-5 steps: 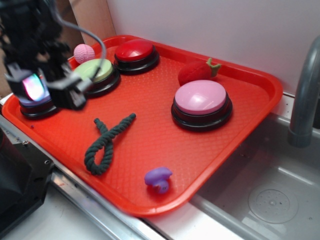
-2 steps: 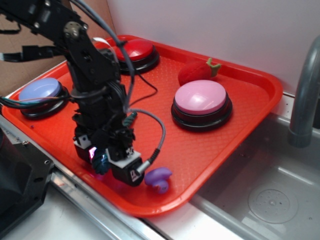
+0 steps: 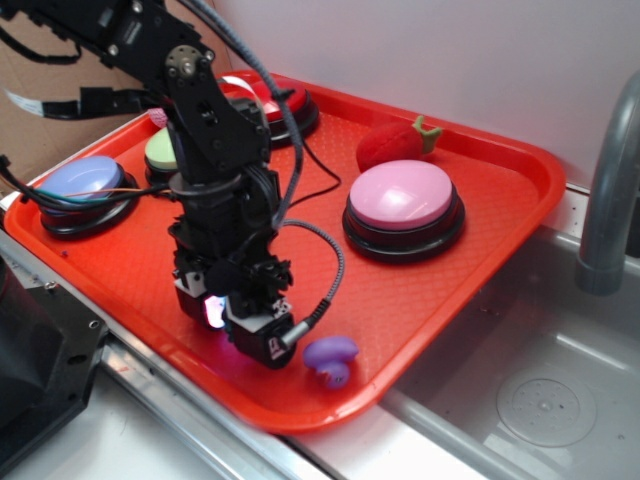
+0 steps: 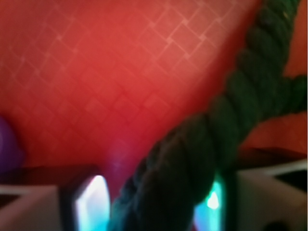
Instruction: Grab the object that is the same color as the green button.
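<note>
In the wrist view the dark green twisted rope (image 4: 231, 110) lies on the red tray and runs down between the fingers of my gripper (image 4: 154, 204). The right pad touches it; a thin strip of tray shows beside the left pad (image 4: 91, 202). The jaws stand open around the rope. From outside, my gripper (image 3: 235, 325) is low on the tray's front part and hides the rope. The pale green button (image 3: 160, 152) sits at the back left, partly behind the arm.
On the red tray (image 3: 480, 260) stand a pink button (image 3: 405, 195), a blue button (image 3: 80, 180) and a red button (image 3: 290, 100). A strawberry (image 3: 395, 143) lies at the back. A purple duck (image 3: 330, 357) sits just right of the gripper. Sink (image 3: 540, 400) and faucet (image 3: 610, 190) are to the right.
The arm swung from the back left down over the rope at the tray's front. Since 0.4 s ago it has shifted slightly right and stayed low; the green button shows again.
</note>
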Available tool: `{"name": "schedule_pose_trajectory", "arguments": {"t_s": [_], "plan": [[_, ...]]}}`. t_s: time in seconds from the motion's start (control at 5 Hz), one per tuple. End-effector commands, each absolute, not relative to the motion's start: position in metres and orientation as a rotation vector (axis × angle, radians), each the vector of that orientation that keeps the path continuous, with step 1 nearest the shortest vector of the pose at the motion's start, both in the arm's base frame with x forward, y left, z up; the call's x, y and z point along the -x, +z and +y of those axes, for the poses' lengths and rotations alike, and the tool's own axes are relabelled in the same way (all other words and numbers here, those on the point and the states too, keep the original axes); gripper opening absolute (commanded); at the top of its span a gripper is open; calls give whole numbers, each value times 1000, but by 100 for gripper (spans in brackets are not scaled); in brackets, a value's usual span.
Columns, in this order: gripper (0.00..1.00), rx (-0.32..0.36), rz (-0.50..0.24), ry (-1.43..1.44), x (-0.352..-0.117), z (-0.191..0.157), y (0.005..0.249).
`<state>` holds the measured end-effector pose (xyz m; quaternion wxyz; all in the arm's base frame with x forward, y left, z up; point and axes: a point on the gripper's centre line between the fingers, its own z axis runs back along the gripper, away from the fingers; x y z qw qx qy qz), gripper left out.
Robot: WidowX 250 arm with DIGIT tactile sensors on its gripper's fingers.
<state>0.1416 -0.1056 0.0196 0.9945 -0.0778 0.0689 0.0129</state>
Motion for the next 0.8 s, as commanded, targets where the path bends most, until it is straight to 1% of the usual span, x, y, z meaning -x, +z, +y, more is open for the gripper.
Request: {"name": "schedule_pose_trajectory", "arguments": {"t_s": [0.0, 0.2, 0.4, 0.6], "plan": [[0, 11, 40, -127, -158, -91, 106], [0, -102, 26, -132, -162, -62, 157], [0, -160, 29, -72, -166, -35, 208], [0, -174, 20, -41, -173, -10, 217]]}}
